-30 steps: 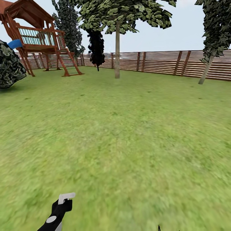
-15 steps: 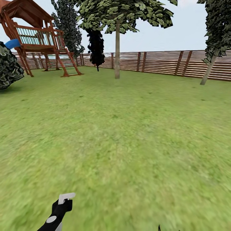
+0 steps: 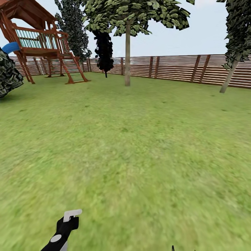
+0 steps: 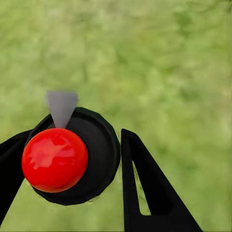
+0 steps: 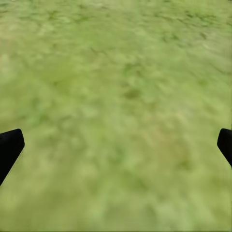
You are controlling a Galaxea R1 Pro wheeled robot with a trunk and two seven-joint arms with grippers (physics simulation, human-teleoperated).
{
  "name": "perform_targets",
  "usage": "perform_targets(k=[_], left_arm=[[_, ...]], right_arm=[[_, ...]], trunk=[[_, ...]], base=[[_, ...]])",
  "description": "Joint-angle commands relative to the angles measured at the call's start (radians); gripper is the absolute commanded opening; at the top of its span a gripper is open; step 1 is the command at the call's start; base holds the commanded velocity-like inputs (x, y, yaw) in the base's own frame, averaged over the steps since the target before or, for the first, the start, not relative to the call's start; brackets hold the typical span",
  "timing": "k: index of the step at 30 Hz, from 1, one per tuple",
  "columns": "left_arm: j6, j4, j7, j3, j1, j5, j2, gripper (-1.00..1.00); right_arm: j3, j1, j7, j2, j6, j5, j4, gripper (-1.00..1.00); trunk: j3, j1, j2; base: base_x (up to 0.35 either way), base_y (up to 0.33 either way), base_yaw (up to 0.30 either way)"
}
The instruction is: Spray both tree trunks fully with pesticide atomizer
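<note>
The pesticide atomizer [image 3: 65,225], a small black bottle with a white mark and a pale grey trigger head, rises at the bottom left of the head view. In the left wrist view it [image 4: 72,154] shows from above as a black round body with a red ball and a grey nozzle, and my left gripper [image 4: 72,150] is shut on it. My right gripper [image 5: 116,145] is open over bare grass, its black fingertips [image 5: 9,147] far apart. A pale-trunked tree [image 3: 127,55] stands far ahead by the fence. Another tree [image 3: 230,71] leans at the far right.
The green lawn [image 3: 139,146] stretches ahead to a brown slat fence [image 3: 174,68]. A red-brown wooden playset [image 3: 42,45] stands at the far left, with a dark bush [image 3: 7,75] beside it. A thin all-black tree [image 3: 104,52] stands near the fence.
The whole view has widened slightly: the playset slid left and the right tree slid right, so the camera has crept forward. Both grippers look the same.
</note>
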Motion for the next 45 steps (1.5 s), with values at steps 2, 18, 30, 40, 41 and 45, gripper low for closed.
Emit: perform_targets(k=[2, 18, 30, 40, 41, 45], left_arm=[[0.0, 0.0, 0.0, 0.0, 0.0, 0.0, 0.0, -1.0], [0.0, 0.0, 0.0, 0.0, 0.0, -0.002, 0.0, -1.0], [0.0, 0.0, 0.0, 0.0, 0.0, -0.002, 0.0, -1.0], [0.0, -0.001, 0.0, 0.0, 0.0, -0.002, 0.0, -1.0], [0.0, -0.001, 0.0, 0.0, 0.0, -0.002, 0.0, -1.0], [0.0, -0.001, 0.0, 0.0, 0.0, -0.002, 0.0, -1.0]], right_arm=[[0.0, 0.0, 0.0, 0.0, 0.0, 0.0, 0.0, 1.0], [0.0, 0.0, 0.0, 0.0, 0.0, 0.0, 0.0, 1.0], [0.0, 0.0, 0.0, 0.0, 0.0, 0.0, 0.0, 1.0], [0.0, 0.0, 0.0, 0.0, 0.0, 0.0, 0.0, 1.0], [0.0, 0.0, 0.0, 0.0, 0.0, 0.0, 0.0, 1.0], [0.0, 0.0, 0.0, 0.0, 0.0, 0.0, 0.0, 1.0]], trunk=[[0.0, 0.0, 0.0], [0.0, 0.0, 0.0], [0.0, 0.0, 0.0], [0.0, 0.0, 0.0], [0.0, 0.0, 0.0], [0.0, 0.0, 0.0]], base=[[0.337, 0.0, 0.0], [0.337, 0.0, 0.0], [0.337, 0.0, 0.0], [0.337, 0.0, 0.0], [0.337, 0.0, 0.0], [0.337, 0.0, 0.0]])
